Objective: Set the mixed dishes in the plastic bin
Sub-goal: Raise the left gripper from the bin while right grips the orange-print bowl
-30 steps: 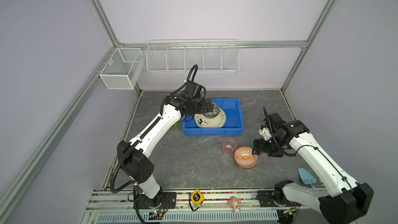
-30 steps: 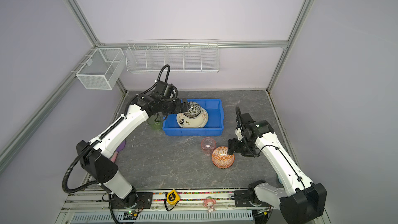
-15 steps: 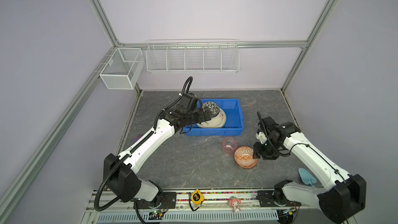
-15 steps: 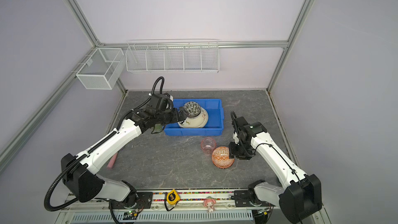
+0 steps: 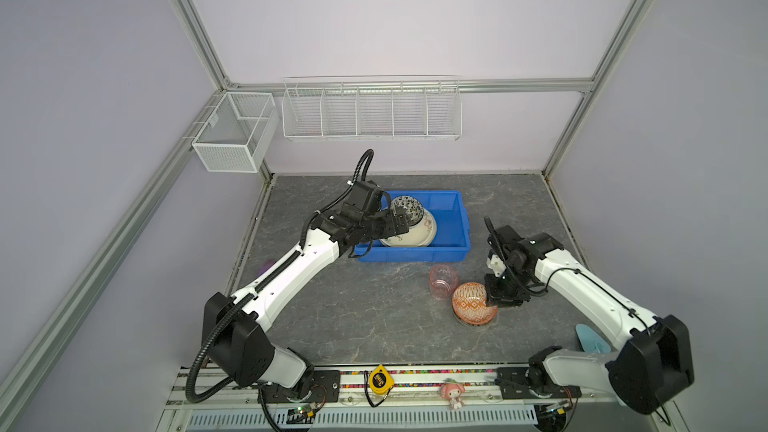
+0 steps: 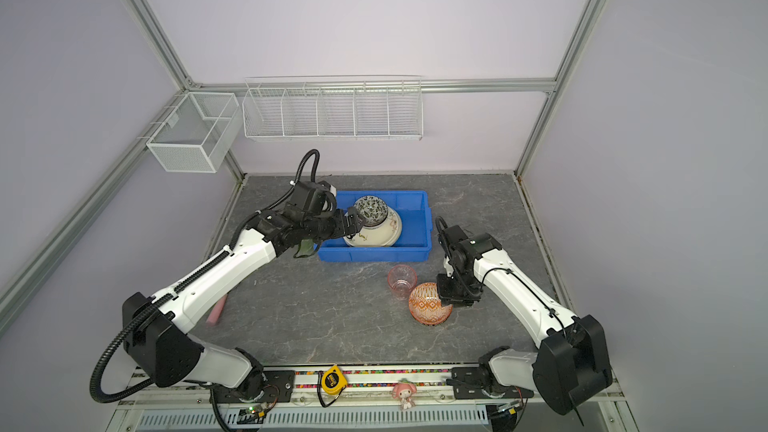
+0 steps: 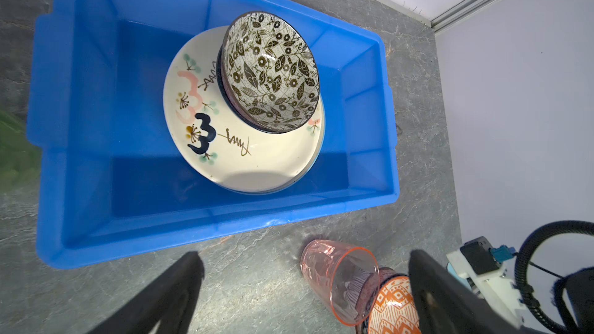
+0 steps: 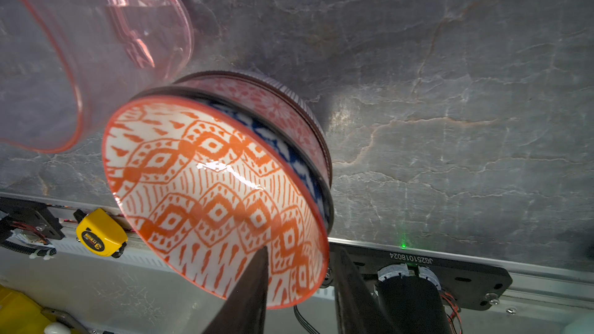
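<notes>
Beneath the orange bowl [image 8: 209, 187], right of the surface's [image 5: 353, 317] centre, a blue-patterned bowl [image 8: 305, 155] and a red-patterned bowl [image 8: 283, 104] are nested and mostly hidden. The right end effector [image 8: 302, 250] straddles the orange bowl's rim, one finger inside and one outside; I cannot tell whether it pinches yet. A pink cup [image 5: 443, 282] stands just beside that stack.

What seems to be a green cup [image 6: 305, 246] is largely covered by the left arm. A light-blue spatula [image 5: 590, 340] is cut off by the right arm.

The left end effector [image 5: 402, 218] hangs released, fingers wide, at the left end of the blue bin [image 5: 415, 254]. The bin sits toward the back edge and holds a cream plate marked "3" [image 7: 225, 142] with a leaf-print bowl [image 7: 270, 72] on top.

Since a second ago the left end effector has shifted slightly over the bin. The right one has dropped to the bowl and narrowed.

The surface is dark grey and stone-veined. Lilac walls carry a long white wire basket [image 5: 372, 112] and a small mesh basket [image 5: 232, 135].
</notes>
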